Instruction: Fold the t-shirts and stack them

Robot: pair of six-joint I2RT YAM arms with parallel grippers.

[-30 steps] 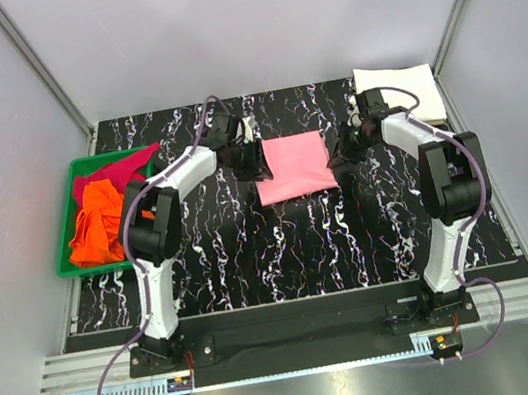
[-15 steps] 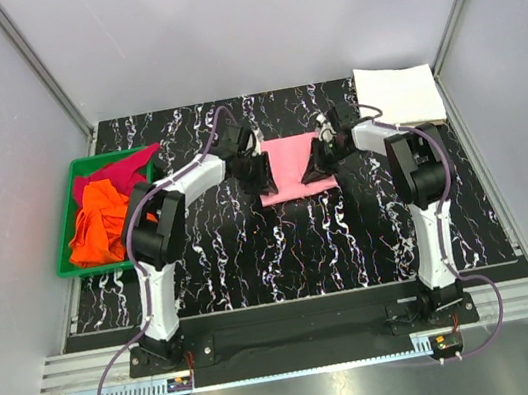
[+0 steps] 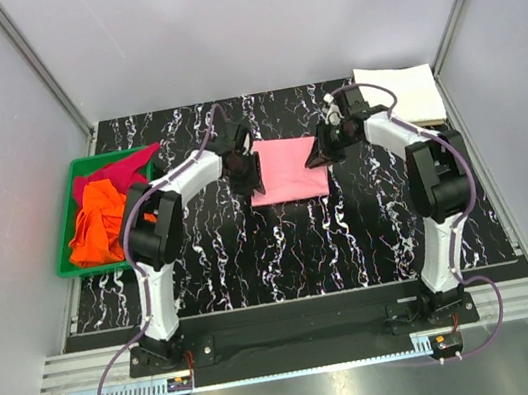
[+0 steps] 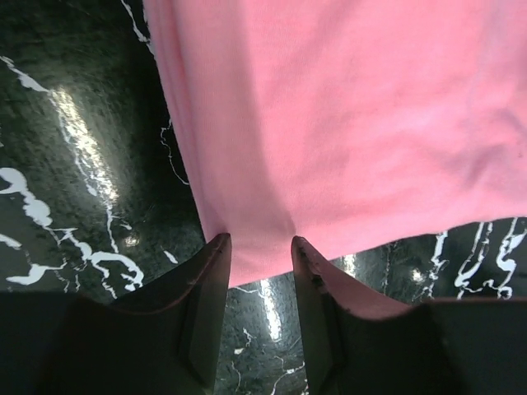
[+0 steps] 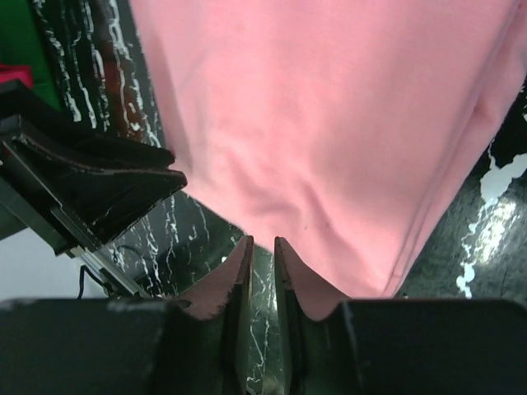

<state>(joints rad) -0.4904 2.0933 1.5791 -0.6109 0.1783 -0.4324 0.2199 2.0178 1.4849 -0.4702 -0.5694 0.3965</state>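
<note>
Since half a second ago both arms have eased left, and the pink shirt [image 3: 287,169] now lies square mid-table. I have the left gripper [image 3: 250,169] at its 9 o'clock edge, jaws part-open astride the soft hem and gripping nothing. The right gripper [image 3: 318,155] at 3 o'clock is nearly closed and looks empty. I judge they're squaring the fold. The matte knit lies on a glossy marbled table [image 3: 282,245].

No legible text, label, brand, number or sign in any view. Pink t-shirt [image 3: 287,168]: plain cloth, no print or tag showing in overhead or wrist views. Small modules [image 3: 180,382] at arm bases on near rail: any markings too small to read.
</note>
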